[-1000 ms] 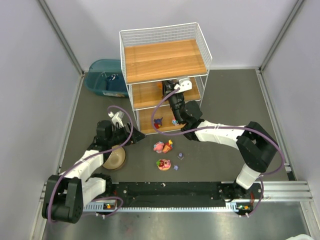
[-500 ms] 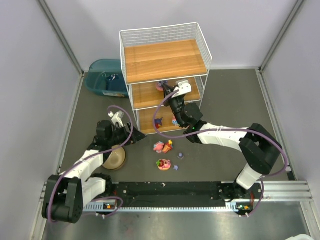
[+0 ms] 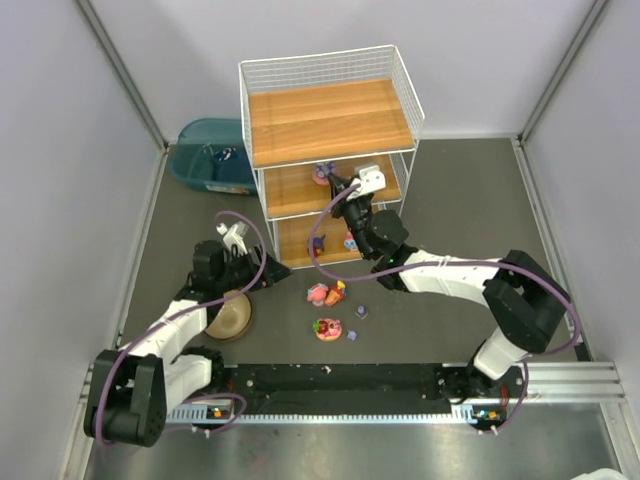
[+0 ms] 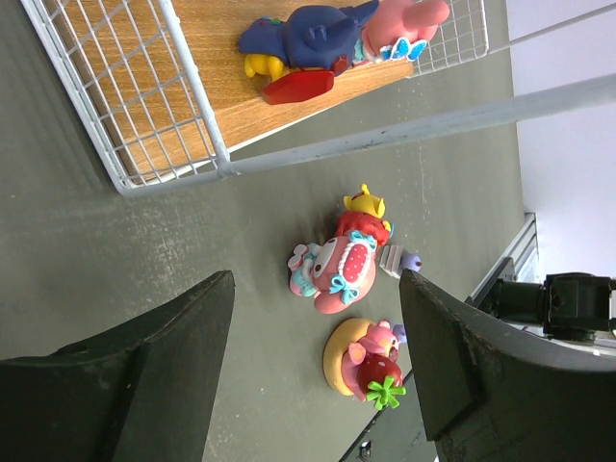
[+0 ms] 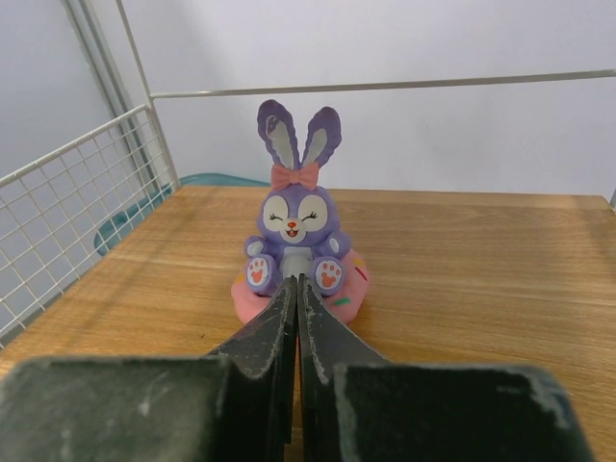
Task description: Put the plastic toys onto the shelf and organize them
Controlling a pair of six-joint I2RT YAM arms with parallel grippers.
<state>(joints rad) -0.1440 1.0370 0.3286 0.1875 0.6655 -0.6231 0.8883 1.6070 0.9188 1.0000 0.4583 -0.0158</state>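
Shelf (image 3: 330, 118) of white wire and wooden boards stands at the back of the table (image 3: 450, 200), with a teal bin (image 3: 200, 160) just to its left and a tan bowl (image 3: 232, 318) beside the left arm. The right gripper (image 5: 296, 285), fingers pressed together and empty, reaches into the middle tier just before a purple bunny (image 5: 294, 226) seated on a pink disc. The left gripper (image 4: 318, 289) hovers, jaws apart, over loose toys (image 4: 337, 274) on the table. A blue figure (image 4: 308, 34) lies on the bottom board at the open front edge.

Robot lab test cell, plain grey partition walls (image 3: 60, 200), dark matted table (image 3: 470, 200), slotted metal mounting rail (image 3: 565, 378).
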